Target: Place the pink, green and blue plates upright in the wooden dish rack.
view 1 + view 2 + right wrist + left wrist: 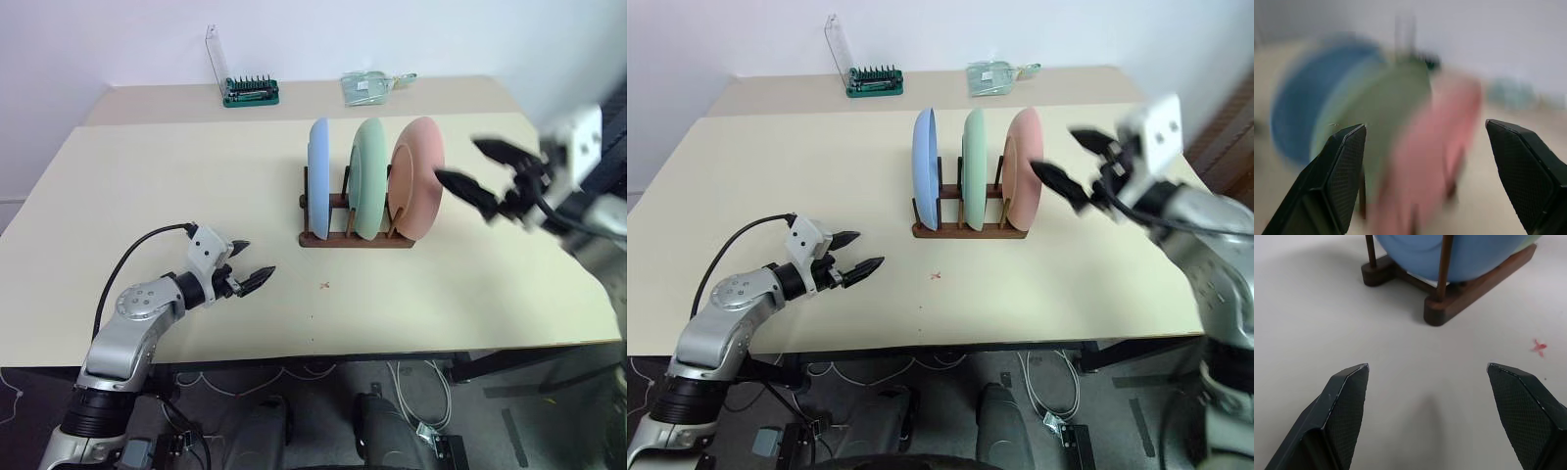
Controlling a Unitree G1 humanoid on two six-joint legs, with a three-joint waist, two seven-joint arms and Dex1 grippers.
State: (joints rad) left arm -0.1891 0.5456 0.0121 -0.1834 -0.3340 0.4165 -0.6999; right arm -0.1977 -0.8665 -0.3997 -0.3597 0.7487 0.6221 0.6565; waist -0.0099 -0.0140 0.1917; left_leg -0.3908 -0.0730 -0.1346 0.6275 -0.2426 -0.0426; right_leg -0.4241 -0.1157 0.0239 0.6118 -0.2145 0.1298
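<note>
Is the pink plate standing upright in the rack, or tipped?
Upright: the pink plate stands on edge in the wooden dish rack, beside the green plate.

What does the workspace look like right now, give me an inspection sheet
Surface: beige table, small red speck.
Job's things: blue plate, green plate and pink plate upright in the wooden dish rack.
Clutter: green bit holder, clear packet at far edge.
Grippers: left gripper and right gripper, jaws open, both empty.
Cables: black cable on left arm; cables under table.
Surroundings: white wall.
</note>
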